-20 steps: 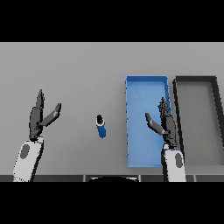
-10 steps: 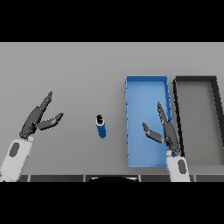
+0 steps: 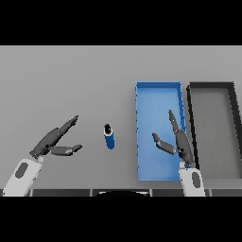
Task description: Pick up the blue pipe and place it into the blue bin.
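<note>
The blue pipe (image 3: pixel 109 136) is a short blue cylinder with a dark top end, standing upright on the grey table left of the blue bin (image 3: pixel 158 98). The bin is a long open tray with nothing inside it. My left hand (image 3: pixel 51 142) hovers to the left of the pipe, fingers straight and pointing toward it, thumb spread, a clear gap between them. My right hand (image 3: pixel 179 142) is over the near right part of the blue bin, fingers straight and pointing away, thumb out to the left. Neither hand holds anything.
A black bin (image 3: pixel 213 88) of the same shape stands directly right of the blue bin, their long sides nearly touching. Bare grey table stretches behind and to the left of the pipe.
My left hand has dropped lower and tilted so its fingers point right toward the pipe. My right hand has shifted slightly down and right over the bin. The pipe has not moved.
</note>
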